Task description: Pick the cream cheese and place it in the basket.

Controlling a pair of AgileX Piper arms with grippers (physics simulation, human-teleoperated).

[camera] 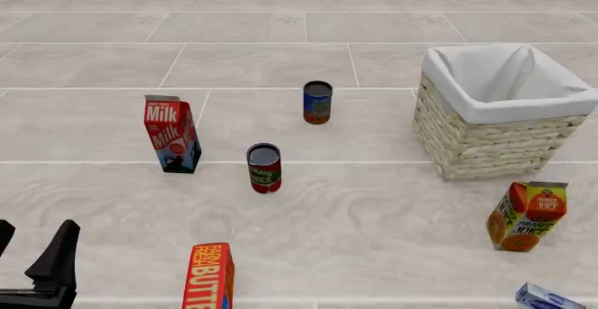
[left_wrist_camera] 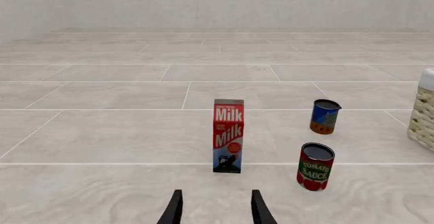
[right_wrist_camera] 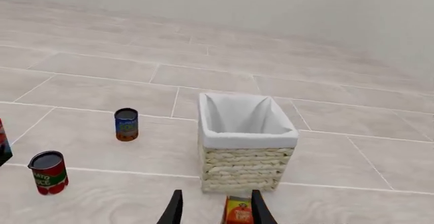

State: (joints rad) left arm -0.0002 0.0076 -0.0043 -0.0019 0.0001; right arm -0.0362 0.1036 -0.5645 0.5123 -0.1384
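The cream cheese (camera: 544, 298), a small light-blue and white box, lies at the front right edge of the front view, partly cut off. The basket (camera: 486, 148), pale wicker with a white lining, stands at the back right; it also shows in the right wrist view (right_wrist_camera: 241, 168) and at the edge of the left wrist view (left_wrist_camera: 424, 117). My left gripper (camera: 33, 244) is open and empty at the front left, far from both (left_wrist_camera: 215, 209). My right gripper (right_wrist_camera: 215, 209) is open and faces the basket; it is out of the front view. The cream cheese shows in neither wrist view.
A milk carton (camera: 171, 135) stands at the left, a tomato sauce can (camera: 265, 168) and a blue can (camera: 318, 102) in the middle. An orange juice carton (camera: 525, 216) stands between the basket and the cream cheese. A red-orange butter box (camera: 210, 277) stands at the front.
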